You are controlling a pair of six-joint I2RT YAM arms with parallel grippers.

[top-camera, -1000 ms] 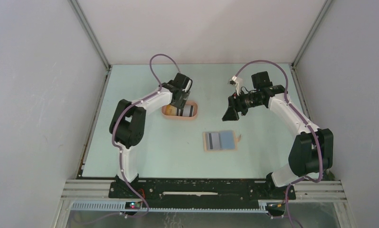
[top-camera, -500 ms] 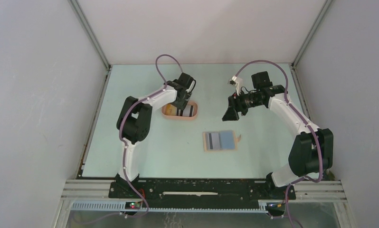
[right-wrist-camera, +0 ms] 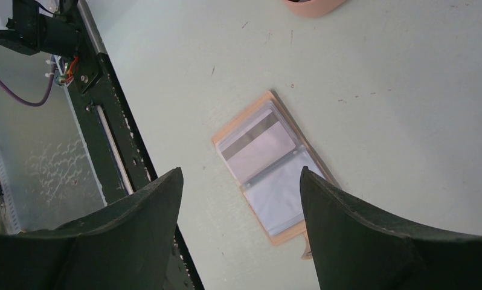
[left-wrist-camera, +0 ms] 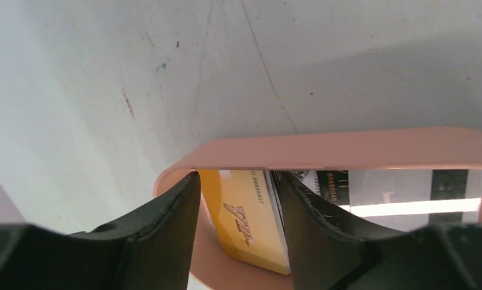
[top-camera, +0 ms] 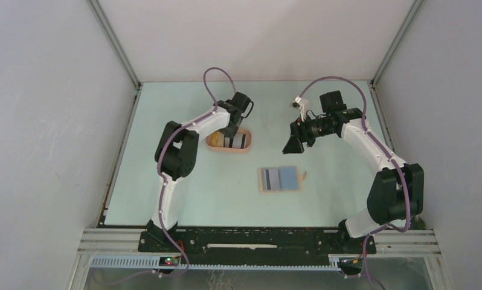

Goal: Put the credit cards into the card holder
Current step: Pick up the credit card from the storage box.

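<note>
- Top view, against 0.5 s ago: the left arm's elbow has swung further in toward mid-table and its wrist sits slightly more to the right. The left claw (top-camera: 231, 134) is still down inside the peach tray (top-camera: 229, 151). The right arm is unchanged, with the right claw (top-camera: 290, 145) hovering over bare table (top-camera: 184, 181), near the far side of the card holder (top-camera: 279, 191).
- Top view, room: the card holder lies open and flat near mid-table, well apart from the tray. A striped card (top-camera: 270, 179) and a blue card (top-camera: 289, 178) fill its two pockets. There is bare table on every side of it, and the tray stands off from both walls.
- Left wrist: the claw is released, and its fingers (left-wrist-camera: 166, 229) straddle the yellow card (left-wrist-camera: 244, 223) at one end of the tray. A sliver of tray floor shows between one finger and the card edge; the other finger is at the opposite edge. A banded card (left-wrist-camera: 401, 192) lies just beside it. The tray rim is just beyond the fingertips.
- Right wrist: the claw is spread wide with nothing in it. The open card holder is below it, and the black rail (right-wrist-camera: 106, 139) runs along the table's near edge off to one side.
</note>
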